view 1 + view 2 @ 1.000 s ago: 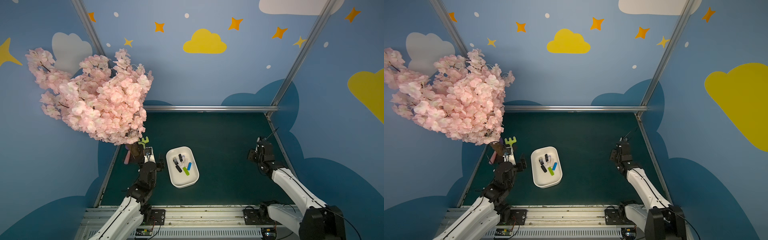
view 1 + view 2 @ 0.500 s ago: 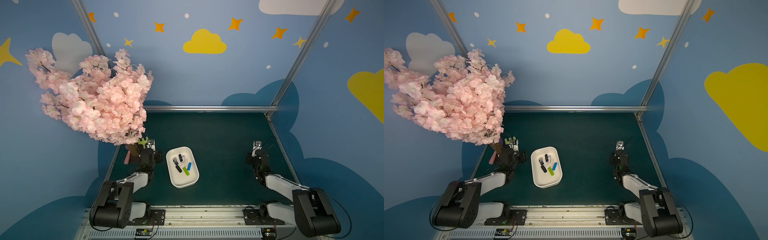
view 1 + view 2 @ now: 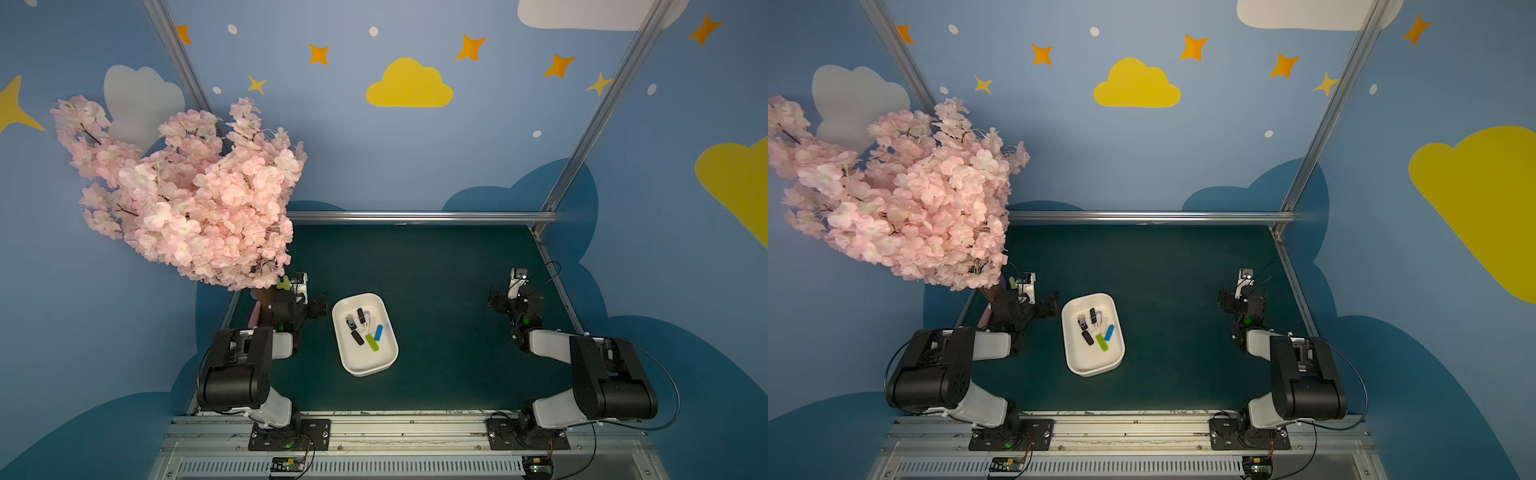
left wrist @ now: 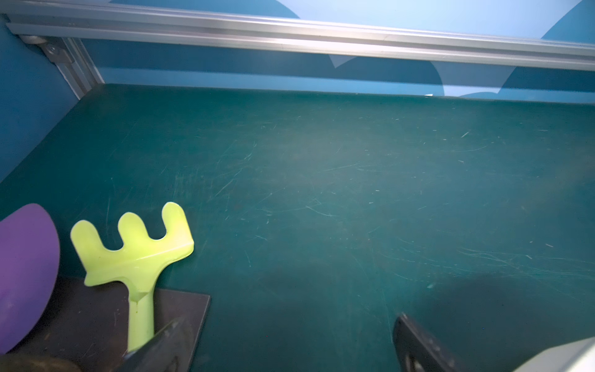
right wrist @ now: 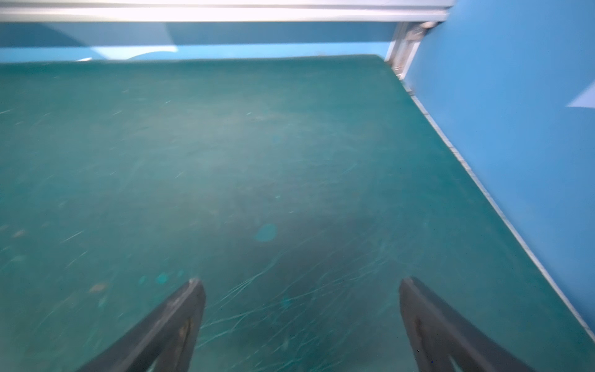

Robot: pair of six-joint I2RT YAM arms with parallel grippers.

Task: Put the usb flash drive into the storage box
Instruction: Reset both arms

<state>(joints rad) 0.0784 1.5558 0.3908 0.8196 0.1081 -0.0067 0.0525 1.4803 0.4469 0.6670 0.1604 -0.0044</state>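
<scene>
Left gripper (image 4: 288,320) spread wide, empty, low over green mat (image 4: 322,177), toy rake (image 4: 135,254) just beside it; right gripper (image 5: 301,281) likewise spread, empty. Between the two: white storage box (image 3: 365,363), several flash drives (image 3: 372,342) lying inside. Pink blossom tree (image 3: 187,199) behind.

No text, label, brand, number or sign can be read in any view. The usb flash drives (image 3: 372,342) lying in the storage box (image 3: 365,368) are too small in both top views to show any print. The blue walls (image 3: 374,166) carry only painted clouds (image 3: 409,85) and stars (image 3: 319,54), without lettering.
</scene>
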